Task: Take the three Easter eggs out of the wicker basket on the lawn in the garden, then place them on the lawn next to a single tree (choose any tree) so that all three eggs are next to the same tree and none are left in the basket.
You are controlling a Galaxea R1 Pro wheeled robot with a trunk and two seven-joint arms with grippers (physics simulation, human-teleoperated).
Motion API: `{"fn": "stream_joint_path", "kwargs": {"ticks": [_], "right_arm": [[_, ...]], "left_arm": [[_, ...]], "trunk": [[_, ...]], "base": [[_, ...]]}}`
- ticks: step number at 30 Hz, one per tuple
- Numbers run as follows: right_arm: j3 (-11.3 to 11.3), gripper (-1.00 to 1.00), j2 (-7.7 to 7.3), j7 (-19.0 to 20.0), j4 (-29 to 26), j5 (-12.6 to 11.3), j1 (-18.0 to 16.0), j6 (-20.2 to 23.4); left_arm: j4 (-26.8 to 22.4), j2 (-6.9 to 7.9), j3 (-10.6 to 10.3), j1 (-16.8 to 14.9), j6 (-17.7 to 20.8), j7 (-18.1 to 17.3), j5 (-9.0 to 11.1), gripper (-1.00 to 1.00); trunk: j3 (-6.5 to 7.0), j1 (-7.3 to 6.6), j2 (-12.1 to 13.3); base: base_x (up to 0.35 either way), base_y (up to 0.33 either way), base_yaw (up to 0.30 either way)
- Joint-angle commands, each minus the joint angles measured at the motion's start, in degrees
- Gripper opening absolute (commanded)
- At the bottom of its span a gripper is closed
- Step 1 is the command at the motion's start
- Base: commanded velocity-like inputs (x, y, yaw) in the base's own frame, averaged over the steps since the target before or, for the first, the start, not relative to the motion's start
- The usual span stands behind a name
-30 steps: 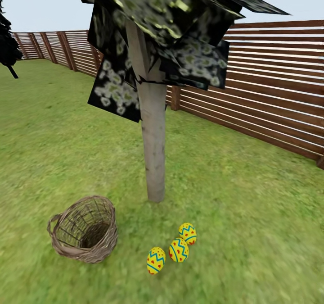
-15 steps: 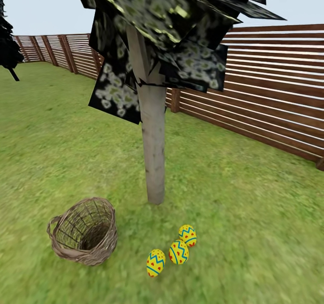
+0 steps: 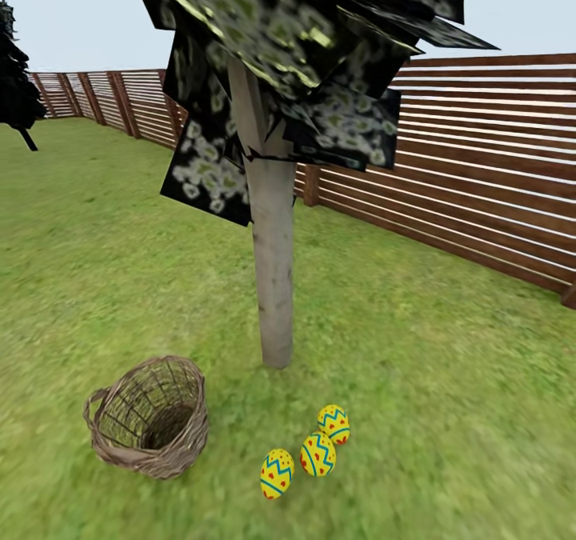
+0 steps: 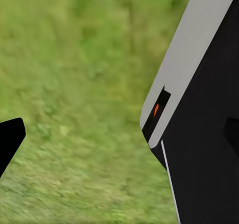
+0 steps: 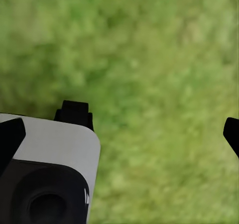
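Beside the tree point(image 3: 274, 284), three unlabelled Easter eggs point(image 3: 318, 453)

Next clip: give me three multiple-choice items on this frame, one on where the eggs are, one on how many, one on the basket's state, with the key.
1. Where do the eggs lie?
A. in the basket
B. on the lawn near the tree's foot
C. against the fence

2. How many eggs show?
A. one
B. two
C. three

3. What is the state of the basket?
A. empty, tipped toward the camera
B. holding one egg
C. upside down

Key:
1 B: the head view shows them on the lawn, a little in front of the tree and to the basket's right.
2 C: three yellow eggs with blue zigzags lie in a short row.
3 A: its open mouth shows only bare wicker inside.
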Motion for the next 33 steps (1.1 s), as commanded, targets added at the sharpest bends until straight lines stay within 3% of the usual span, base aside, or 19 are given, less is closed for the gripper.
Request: {"fn": "stream_joint_path", "kwargs": {"ticks": [1,10,33], "right_arm": [[0.48,1.00,0.03,0.00,0.21,-0.55,-0.07,-0.38],[0.48,1.00,0.02,0.00,0.22,-0.55,-0.07,-0.38],[0.48,1.00,-0.33,-0.18,0.24,-0.26,-0.07,-0.04]], "left_arm": [[-0.15,0.00,0.16,0.01,0.38,0.14,0.29,1.00],[-0.15,0.00,0.17,0.01,0.38,0.15,0.29,1.00],[-0.15,0.00,0.14,0.01,0.38,0.13,0.29,1.00]], "trunk": [[0.05,0.00,-0.02],[0.76,0.00,-0.02],[0.81,0.00,-0.02]], "base": [[0.000,0.000,0.000],[0.000,0.000,0.000],[0.000,0.000,0.000]]}}
